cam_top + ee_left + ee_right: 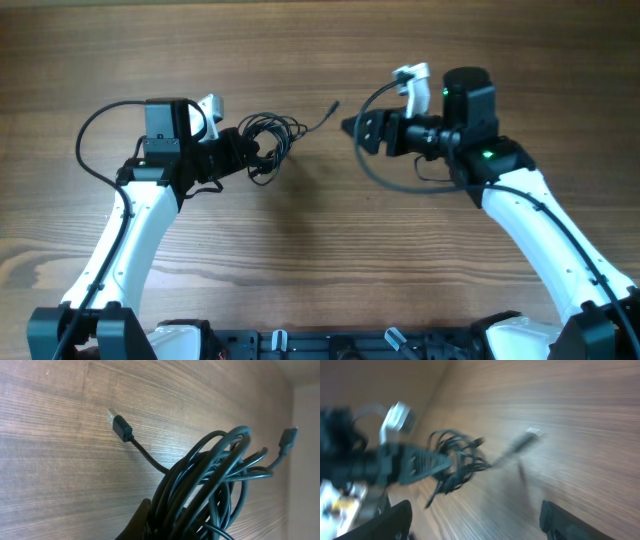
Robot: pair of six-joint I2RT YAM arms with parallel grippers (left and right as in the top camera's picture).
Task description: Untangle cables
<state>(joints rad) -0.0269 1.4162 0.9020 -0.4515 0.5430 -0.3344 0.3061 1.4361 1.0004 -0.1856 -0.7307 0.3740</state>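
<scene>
A tangled bundle of thin dark cables (268, 140) hangs at the left gripper (250, 152), which is shut on it. One cord runs right to a small plug (333, 106) over the table. In the left wrist view the coils (210, 485) fill the lower right, with a USB plug (117, 422) and a second plug (289, 440) sticking out. My right gripper (358, 130) is open and empty, right of the bundle and apart from it. Its blurred view shows the bundle (457, 462) and a plug (532, 434) ahead of the wide jaws (475, 520).
The wooden table (300, 260) spreads all around both arms. A thick black arm cable (385, 175) loops beside the right arm. Another arm cable (95, 135) arcs at the left arm. A dark rail (340, 345) runs along the front edge.
</scene>
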